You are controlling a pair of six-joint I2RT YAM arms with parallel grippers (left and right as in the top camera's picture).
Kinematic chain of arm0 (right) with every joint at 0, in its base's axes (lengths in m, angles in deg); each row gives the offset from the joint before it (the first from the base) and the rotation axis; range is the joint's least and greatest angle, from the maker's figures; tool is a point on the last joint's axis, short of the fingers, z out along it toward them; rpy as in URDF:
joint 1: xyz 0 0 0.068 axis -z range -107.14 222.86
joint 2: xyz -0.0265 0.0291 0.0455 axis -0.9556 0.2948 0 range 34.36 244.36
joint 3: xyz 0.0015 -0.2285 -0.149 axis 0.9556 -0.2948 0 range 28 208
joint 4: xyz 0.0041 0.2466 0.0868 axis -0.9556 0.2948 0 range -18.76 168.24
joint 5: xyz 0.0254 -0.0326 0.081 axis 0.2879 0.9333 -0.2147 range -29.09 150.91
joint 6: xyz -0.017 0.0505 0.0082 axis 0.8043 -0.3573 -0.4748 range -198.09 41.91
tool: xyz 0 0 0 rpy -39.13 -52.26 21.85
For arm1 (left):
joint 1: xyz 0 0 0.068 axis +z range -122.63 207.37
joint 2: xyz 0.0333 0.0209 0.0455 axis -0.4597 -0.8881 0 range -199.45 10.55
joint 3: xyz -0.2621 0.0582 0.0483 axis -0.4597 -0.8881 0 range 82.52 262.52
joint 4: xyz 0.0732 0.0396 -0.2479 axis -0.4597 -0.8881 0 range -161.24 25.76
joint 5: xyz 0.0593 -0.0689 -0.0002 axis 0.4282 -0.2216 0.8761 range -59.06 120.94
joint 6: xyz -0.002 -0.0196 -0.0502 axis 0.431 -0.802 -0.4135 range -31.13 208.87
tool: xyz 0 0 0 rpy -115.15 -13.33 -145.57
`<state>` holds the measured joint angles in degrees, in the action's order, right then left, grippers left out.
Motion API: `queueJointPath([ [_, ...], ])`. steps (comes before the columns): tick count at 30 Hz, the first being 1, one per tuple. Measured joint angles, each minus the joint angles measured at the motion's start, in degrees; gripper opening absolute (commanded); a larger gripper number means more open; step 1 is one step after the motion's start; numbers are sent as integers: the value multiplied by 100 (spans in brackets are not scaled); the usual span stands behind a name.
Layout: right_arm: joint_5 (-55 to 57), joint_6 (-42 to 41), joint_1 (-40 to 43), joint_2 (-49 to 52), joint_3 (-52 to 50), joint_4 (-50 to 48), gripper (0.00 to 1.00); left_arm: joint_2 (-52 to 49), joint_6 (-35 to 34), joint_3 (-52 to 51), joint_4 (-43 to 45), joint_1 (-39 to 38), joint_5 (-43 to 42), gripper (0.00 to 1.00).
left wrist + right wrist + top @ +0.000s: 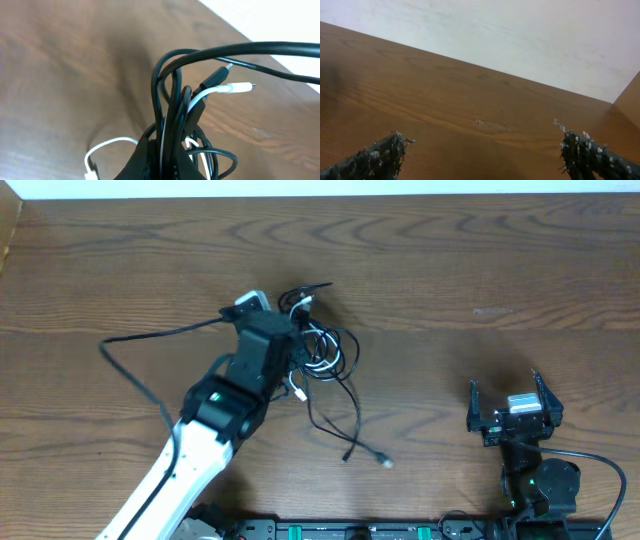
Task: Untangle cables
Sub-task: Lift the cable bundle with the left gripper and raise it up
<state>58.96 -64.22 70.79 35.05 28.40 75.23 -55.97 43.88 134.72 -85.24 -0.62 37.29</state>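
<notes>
The cables [325,352] are a tangle of thin black cords and a white one, at the middle of the wooden table. Loose black ends trail down to plugs [385,463]. My left gripper [292,340] is shut on the bundle. In the left wrist view the cables [175,110] rise from between the fingers, with a white plug [240,87] and a black plug [217,76] sticking out. My right gripper [505,387] is open and empty, far to the right; its fingers [482,147] show only bare table.
A thick black arm cable [135,375] loops left of the left arm. The table's back edge [320,195] meets a white wall. Black bases [400,530] run along the front edge.
</notes>
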Motion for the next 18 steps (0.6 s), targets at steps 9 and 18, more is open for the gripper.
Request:
queueJointPath([
  [9,0,0,0,0,0,0,99,732,2208,0,2,0,-15,7],
  [18,0,0,0,0,0,2,99,778,4271,0,173,0,-1582,8],
])
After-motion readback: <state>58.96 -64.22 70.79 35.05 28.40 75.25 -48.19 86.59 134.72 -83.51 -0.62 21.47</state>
